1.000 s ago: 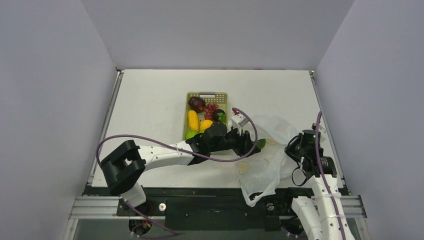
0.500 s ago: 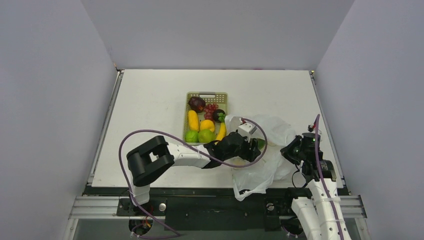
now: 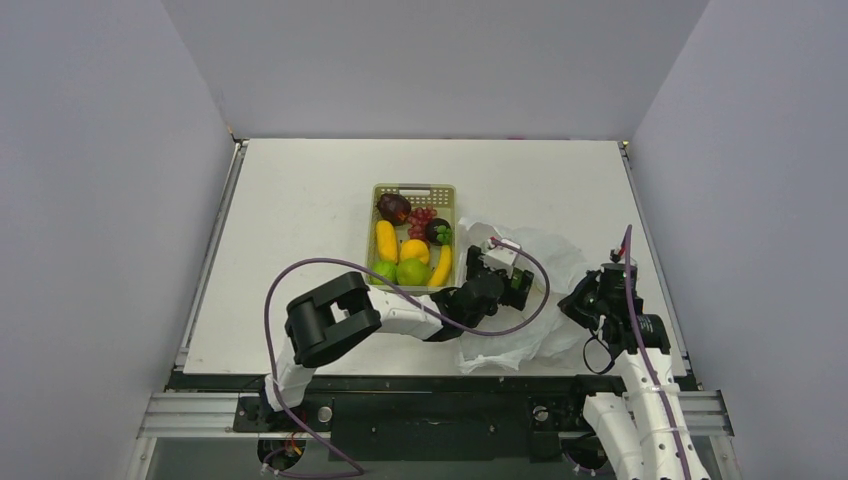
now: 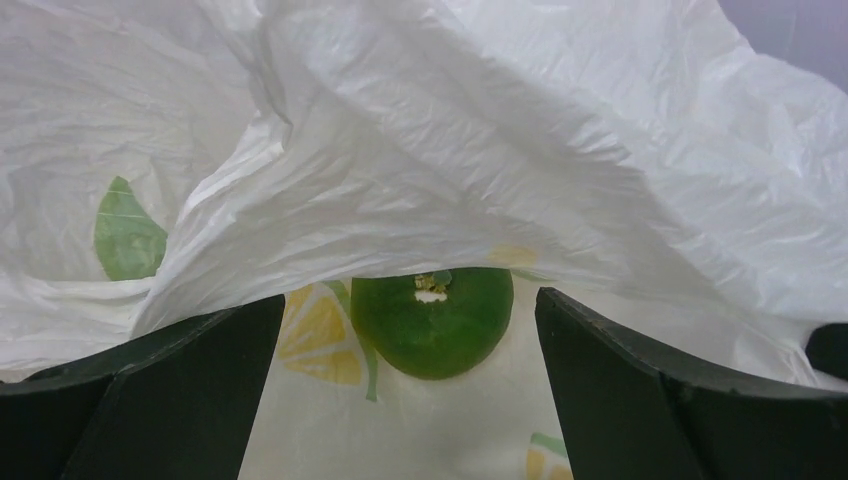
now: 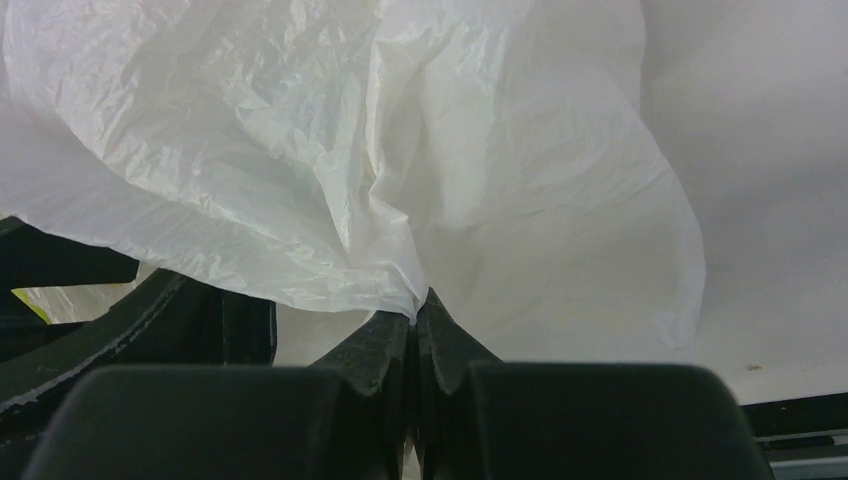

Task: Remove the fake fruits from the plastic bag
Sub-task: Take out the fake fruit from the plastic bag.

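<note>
The white plastic bag (image 3: 545, 262) lies crumpled at the right of the table. Its film drapes over the left wrist view (image 4: 500, 130). My left gripper (image 3: 514, 284) reaches into the bag's mouth, open wide. One green round fake fruit (image 4: 432, 320) sits inside, a little ahead of the left gripper (image 4: 408, 335) and between its fingers (image 4: 180, 390), untouched. My right gripper (image 3: 582, 301) is shut on a pinch of the bag's film (image 5: 415, 300) at the bag's right side. More fake fruits (image 3: 411, 271) lie in the basket, among them a dark maroon one (image 3: 393, 207).
The yellow-green slotted basket (image 3: 412, 188) stands mid-table, just left of the bag, holding several fruits. My left arm (image 3: 400, 312) stretches across the near side of the table below the basket. Grey walls enclose the table on three sides.
My left gripper moved down into the bag's mouth, and its jaws spread wide. The bag's near end drew back from over the near edge onto the table. My right gripper kept its pinch.
</note>
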